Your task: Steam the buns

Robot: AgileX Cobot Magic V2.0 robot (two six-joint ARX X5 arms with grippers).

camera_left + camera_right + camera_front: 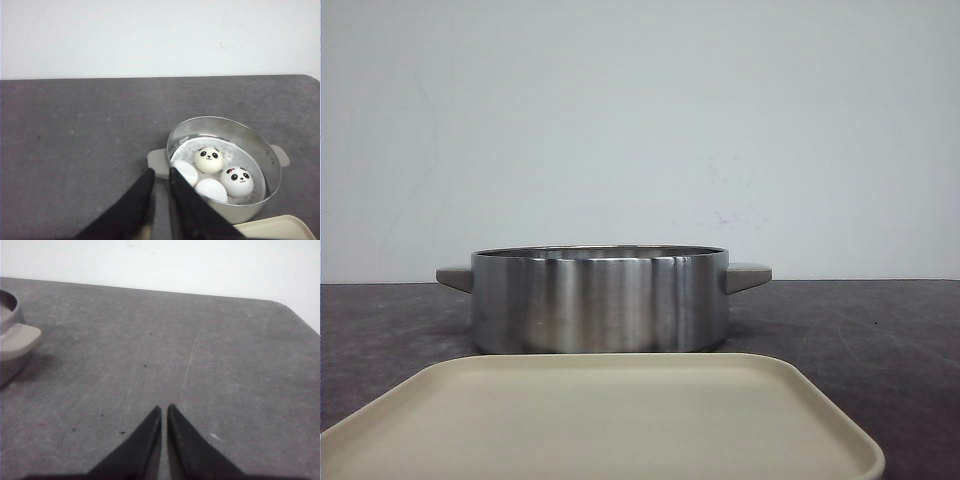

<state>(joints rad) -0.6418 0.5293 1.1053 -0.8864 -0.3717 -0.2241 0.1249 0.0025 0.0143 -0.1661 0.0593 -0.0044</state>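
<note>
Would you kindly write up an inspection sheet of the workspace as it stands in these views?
Surface: dark grey table, scuffed.
Job's things: four buns inside the steel pot; two show panda faces.
Clutter: beige tray in front of the pot, nothing on it.
Grippers: left gripper and right gripper nearly closed, holding nothing.
Cables: nothing seen.
Surroundings: plain white wall.

Left claw (161,176) and right claw (164,412) both nearly closed, holding nothing.
</note>
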